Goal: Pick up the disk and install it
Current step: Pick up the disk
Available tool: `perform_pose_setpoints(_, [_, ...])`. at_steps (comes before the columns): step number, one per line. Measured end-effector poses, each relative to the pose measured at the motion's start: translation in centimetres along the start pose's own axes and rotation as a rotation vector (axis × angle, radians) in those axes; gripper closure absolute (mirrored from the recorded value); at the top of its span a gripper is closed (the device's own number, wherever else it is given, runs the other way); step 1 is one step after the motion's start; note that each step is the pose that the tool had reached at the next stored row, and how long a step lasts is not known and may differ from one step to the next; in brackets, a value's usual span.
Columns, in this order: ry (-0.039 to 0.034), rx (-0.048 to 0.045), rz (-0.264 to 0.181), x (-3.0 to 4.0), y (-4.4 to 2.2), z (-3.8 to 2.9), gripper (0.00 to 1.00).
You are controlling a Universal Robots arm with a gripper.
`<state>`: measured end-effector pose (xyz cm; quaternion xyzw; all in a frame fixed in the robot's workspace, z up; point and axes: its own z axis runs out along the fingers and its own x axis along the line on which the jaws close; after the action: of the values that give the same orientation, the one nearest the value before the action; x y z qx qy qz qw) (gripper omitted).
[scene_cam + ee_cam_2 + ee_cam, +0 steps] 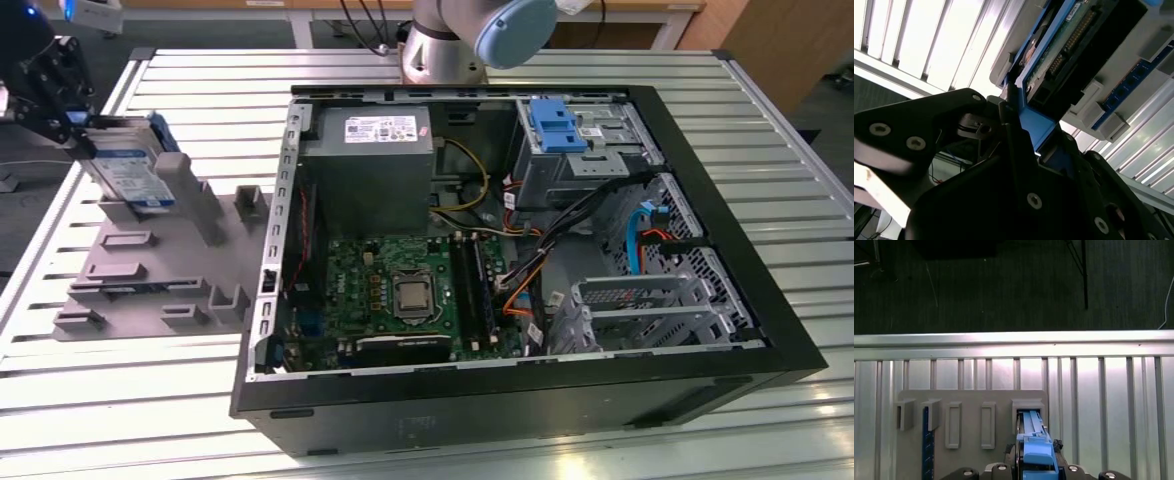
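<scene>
Found end effector (70, 125) at upper left of the exterior view, clamped on the disk (134, 172) by its blue carrier. Noted disk upright on edge at a slot of the grey fixture (134, 265), on the slatted desk (160, 420), left of the open computer case (534, 405). Confirmed grip in the second wrist view: fingers (1013, 125) against the blue frame. Could not tell whether disk rested in the slot or hung clear.
</scene>
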<state>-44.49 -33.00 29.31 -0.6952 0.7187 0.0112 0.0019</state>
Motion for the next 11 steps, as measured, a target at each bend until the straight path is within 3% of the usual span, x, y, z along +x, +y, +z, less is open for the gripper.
perform_pose_setpoints(11, [0.0,-0.0001,0.0,-0.02,0.02,-1.23,0.64])
